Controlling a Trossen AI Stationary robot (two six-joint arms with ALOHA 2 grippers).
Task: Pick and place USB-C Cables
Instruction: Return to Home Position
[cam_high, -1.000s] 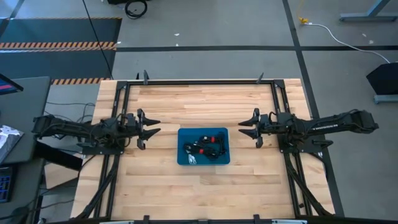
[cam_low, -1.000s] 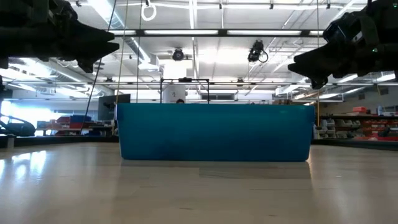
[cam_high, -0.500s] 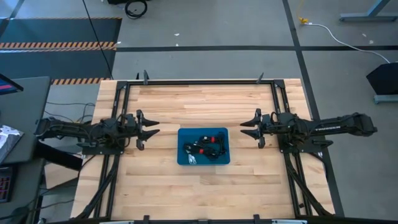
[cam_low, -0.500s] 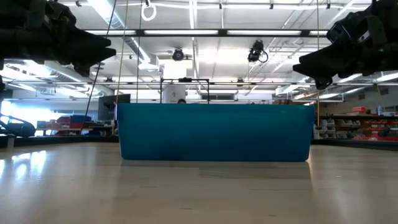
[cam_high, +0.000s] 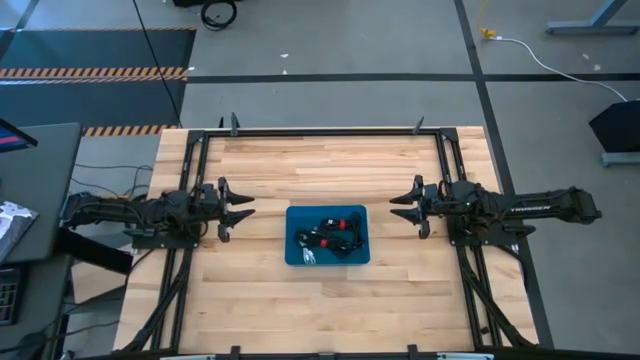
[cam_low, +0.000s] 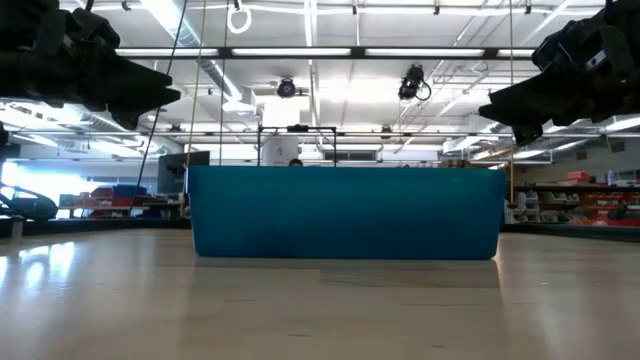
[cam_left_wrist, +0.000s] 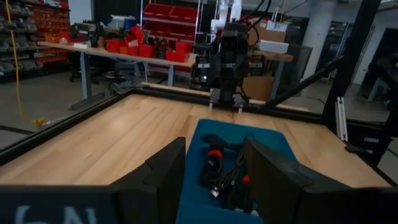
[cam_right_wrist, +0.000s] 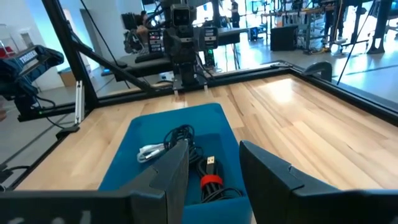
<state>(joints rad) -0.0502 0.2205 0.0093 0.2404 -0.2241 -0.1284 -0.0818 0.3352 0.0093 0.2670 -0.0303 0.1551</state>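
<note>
A blue tray (cam_high: 296, 258) sits in the middle of the wooden table and holds several coiled black USB-C cables (cam_high: 331, 236), some with red bands (cam_right_wrist: 211, 182); they lie on the tray floor. My left gripper (cam_high: 242, 207) hovers open above the table, left of the tray. My right gripper (cam_high: 400, 204) hovers open to the tray's right. In the low view only the tray's blue wall (cam_low: 345, 213) shows; the cables are hidden behind it. Both wrist views look down into the tray (cam_left_wrist: 214, 134) past open fingers.
Black metal frame rails (cam_high: 320, 131) run along the table's far edge and along both sides under the arms. Bare wood (cam_high: 330, 165) lies around the tray on every side. Beyond the table stand workshop shelves and benches.
Both arms have drawn back from the tray: the left gripper slightly toward the table's left edge, the right gripper toward the right edge. Each stays open. The tray and cables have not moved.
</note>
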